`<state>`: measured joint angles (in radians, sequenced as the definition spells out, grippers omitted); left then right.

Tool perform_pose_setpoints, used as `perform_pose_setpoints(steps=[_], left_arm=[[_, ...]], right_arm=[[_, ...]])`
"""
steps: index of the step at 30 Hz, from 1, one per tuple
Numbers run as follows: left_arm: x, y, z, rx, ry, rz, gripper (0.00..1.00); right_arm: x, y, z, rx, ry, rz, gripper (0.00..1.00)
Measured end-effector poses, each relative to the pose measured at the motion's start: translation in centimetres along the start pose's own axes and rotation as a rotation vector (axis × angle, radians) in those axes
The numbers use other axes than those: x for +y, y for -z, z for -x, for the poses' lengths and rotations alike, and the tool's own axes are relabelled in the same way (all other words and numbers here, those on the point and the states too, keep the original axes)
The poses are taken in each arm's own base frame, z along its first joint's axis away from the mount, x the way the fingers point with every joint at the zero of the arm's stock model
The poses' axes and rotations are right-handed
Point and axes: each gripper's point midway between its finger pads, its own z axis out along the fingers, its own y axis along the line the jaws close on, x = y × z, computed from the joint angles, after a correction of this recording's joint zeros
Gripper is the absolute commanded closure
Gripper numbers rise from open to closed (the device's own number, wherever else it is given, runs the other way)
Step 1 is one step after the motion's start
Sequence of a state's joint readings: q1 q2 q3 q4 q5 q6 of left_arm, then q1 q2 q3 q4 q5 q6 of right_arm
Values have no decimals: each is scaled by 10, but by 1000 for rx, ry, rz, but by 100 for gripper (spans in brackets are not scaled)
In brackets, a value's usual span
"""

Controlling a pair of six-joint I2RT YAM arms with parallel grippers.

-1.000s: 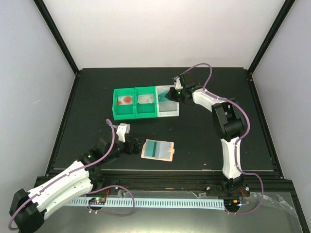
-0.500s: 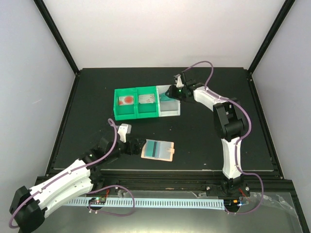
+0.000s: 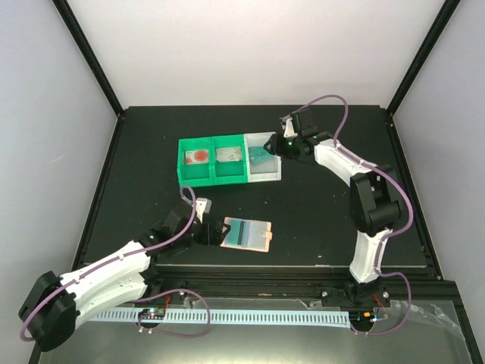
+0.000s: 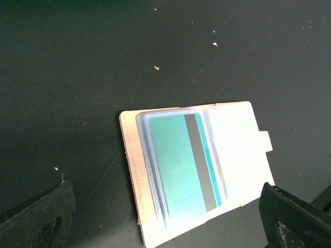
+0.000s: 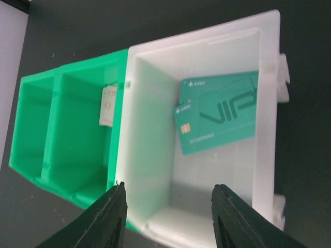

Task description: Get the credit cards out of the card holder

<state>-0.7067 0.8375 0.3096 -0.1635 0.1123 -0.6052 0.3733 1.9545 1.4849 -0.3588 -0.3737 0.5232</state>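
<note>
The tan card holder [image 3: 260, 240] lies open near the table's front and fills the left wrist view [image 4: 235, 150]. One teal credit card [image 4: 181, 165] with a grey stripe sits in its bluish-grey pocket [image 4: 147, 155]. My left gripper [image 3: 211, 230] is open and empty at the holder's left edge, its fingers [image 4: 36, 217] straddling it. Two more teal credit cards [image 5: 217, 111] lie overlapping in the white compartment [image 5: 150, 129] of the bin tray. My right gripper [image 3: 280, 145] is open and empty, hovering over that compartment's right end; in the right wrist view [image 5: 170, 199] its jaws stand about half open.
The green-and-white three-compartment bin tray [image 3: 214, 182] stands mid-table. Its left green compartment holds a red item [image 3: 197, 157]; the middle one holds a pale card [image 3: 227, 155], also in the right wrist view [image 5: 107, 106]. Black frame posts stand at the table's far corners.
My right gripper has risen from the white compartment, leaving a teal card there. My left gripper has moved down toward the card holder's left edge.
</note>
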Motion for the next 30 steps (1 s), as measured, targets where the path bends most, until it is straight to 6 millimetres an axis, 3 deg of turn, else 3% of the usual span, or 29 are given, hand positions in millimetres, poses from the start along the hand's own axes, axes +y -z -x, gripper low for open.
perform_pose_setpoints(steps=[5, 15, 24, 30], left_arm=[[1, -3, -3, 9, 8, -2, 4], [3, -12, -18, 46, 48, -35, 16], [-4, -26, -27, 93, 79, -88, 27], [-13, -38, -31, 127, 101, -147, 37]], right_arm=[[6, 29, -19, -15, -5, 27, 54], [3, 82, -94, -4, -37, 71, 55], [2, 101, -166, 52, -38, 103, 56], [11, 100, -206, 84, -13, 137, 57]])
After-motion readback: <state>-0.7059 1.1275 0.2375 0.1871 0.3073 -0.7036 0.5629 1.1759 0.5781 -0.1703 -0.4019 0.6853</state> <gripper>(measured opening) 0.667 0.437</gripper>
